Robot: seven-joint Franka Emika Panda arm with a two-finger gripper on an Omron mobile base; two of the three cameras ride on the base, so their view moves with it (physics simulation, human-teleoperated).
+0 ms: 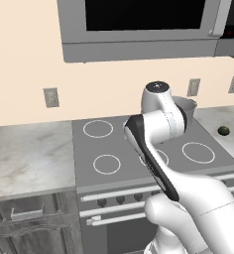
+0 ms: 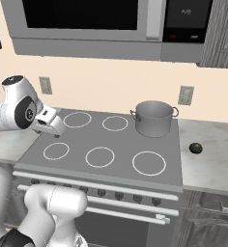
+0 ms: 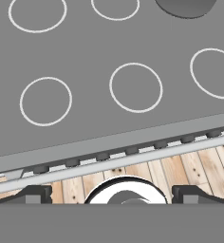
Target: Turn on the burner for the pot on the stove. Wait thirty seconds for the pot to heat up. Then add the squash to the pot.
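The dark grey flat-top stove [image 2: 106,140] is my landmark: a smooth matte slab marked with thin white burner rings, a row of small dark round knobs [image 2: 101,192] along its front face and a pale bar handle [image 2: 121,213] below them. On its back right ring stands the plain grey metal pot [image 2: 154,118], a squat cylinder standing upright, its mouth open to the ceiling, with small loop handles poking out at the left and right of its rim (so its handle line runs along the stove's back edge). Right of the stove, on the mottled pale stone counter [image 2: 217,159], lies the small dark green roundish squash [image 2: 195,148], well apart from the pot and too near a ball for me to name a long axis.

My two-finger gripper [image 3: 112,194] hangs above the stove's front edge looking straight down; its dark fingertips [image 3: 35,193] stand far apart with nothing between them but the stove's knob row and the light wooden plank floor [image 3: 199,166] beneath. Above the stove sits a grey microwave with a black window [image 2: 87,24].
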